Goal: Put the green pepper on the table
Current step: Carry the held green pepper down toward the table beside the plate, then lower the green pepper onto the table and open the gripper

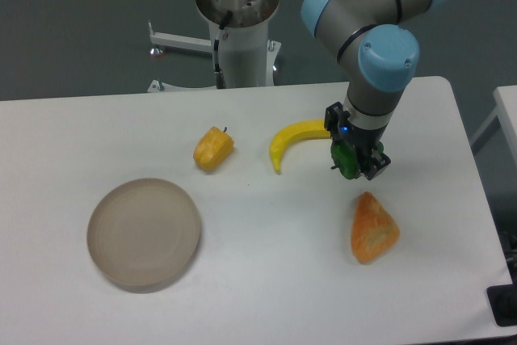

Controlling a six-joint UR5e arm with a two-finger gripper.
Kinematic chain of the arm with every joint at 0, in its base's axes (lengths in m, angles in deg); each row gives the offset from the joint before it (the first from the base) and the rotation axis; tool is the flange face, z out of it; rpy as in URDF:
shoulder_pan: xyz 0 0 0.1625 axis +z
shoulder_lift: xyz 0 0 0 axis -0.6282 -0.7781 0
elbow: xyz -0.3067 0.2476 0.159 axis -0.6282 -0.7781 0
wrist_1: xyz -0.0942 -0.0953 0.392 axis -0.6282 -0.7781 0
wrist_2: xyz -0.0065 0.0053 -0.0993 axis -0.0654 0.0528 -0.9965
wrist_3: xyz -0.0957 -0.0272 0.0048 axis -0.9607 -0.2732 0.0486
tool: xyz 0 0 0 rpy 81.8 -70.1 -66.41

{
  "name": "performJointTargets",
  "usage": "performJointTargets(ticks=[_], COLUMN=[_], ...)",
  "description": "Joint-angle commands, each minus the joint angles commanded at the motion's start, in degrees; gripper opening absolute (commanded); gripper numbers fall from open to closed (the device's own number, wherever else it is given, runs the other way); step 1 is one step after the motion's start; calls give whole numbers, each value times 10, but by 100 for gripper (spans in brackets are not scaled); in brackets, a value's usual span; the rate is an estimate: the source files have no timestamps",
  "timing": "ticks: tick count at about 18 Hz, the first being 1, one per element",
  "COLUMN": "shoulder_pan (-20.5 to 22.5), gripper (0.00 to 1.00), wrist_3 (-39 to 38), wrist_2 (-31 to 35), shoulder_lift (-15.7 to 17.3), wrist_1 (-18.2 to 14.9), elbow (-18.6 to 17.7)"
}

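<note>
Gripper (356,161) clamps the green pepper (348,161) well above the table (266,280).

The pepper sits between the closed fingers, only a sliver of green showing — held near the right half of the white top, beside the banana's (295,140) end. An orange wedge-shaped item (373,229) lies just below it; a yellow pepper (213,149) rests left of the banana, and a beige plate (144,233) lies well apart at lower left.

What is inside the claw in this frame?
The claw grips the green pepper; only a green patch shows between its fingers. The rest of the pepper is covered, and it is held clear of the table. The banana lies just beside it.
</note>
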Motion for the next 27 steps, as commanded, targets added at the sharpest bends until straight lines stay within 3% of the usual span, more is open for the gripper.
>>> performJointTargets(ticks=[4, 8, 15, 20, 27], shoulder_pan=[-8, -46, -95, -137, -178], gripper=[30, 29, 29, 29, 30], wrist_3=[-11, -12, -50, -95, -110], wrist_2=[-5, -10, -28, -46, -45], shoulder_lift=[-10, -33, -36, -65, -131], wrist_1=[1, 2, 7, 44, 106], elbow=[18, 47, 49, 55, 52])
